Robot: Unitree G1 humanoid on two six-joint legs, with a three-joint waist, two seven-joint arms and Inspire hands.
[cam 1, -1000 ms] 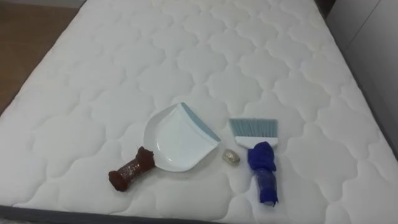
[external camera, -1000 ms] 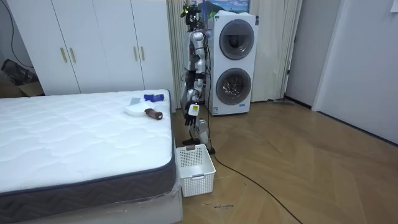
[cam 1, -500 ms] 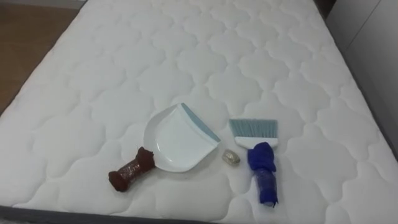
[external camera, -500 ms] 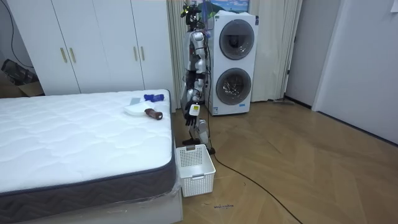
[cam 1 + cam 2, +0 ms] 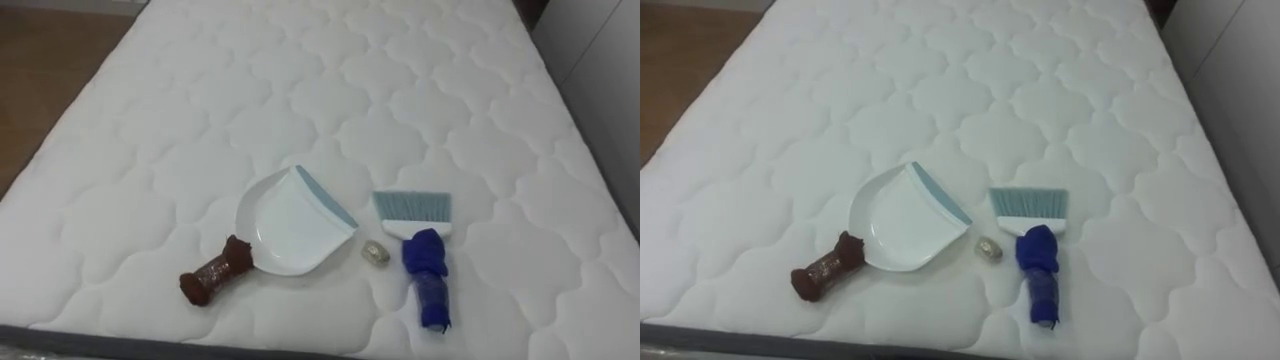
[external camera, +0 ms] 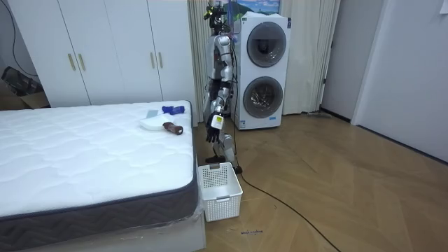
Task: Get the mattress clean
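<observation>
A white dustpan [image 5: 290, 225] with a brown-wrapped handle [image 5: 212, 278] lies on the white quilted mattress [image 5: 200, 120], near its front edge. Just right of it lies a hand brush [image 5: 428, 280] with a blue-wrapped handle and pale blue bristles [image 5: 412, 208] pointing away from me. A small crumpled beige ball [image 5: 375, 253] sits on the mattress between the dustpan and the brush. In the room view I stand upright at the bed's side, facing the dustpan [image 6: 150, 124] and the brush [image 6: 173, 109]. My left hand [image 6: 212, 134] hangs low by my side, clear of the bed.
A white slatted basket [image 6: 220, 189] stands on the wooden floor at the bed's near corner. Stacked washing machines [image 6: 262, 70] are behind me and white wardrobes [image 6: 105, 49] beyond the bed. Wooden floor [image 5: 40, 60] shows left of the mattress.
The eye view has shifted slightly, so the camera moved; the dustpan, brush and ball lie as before. In the room view my hanging arm has lifted a little.
</observation>
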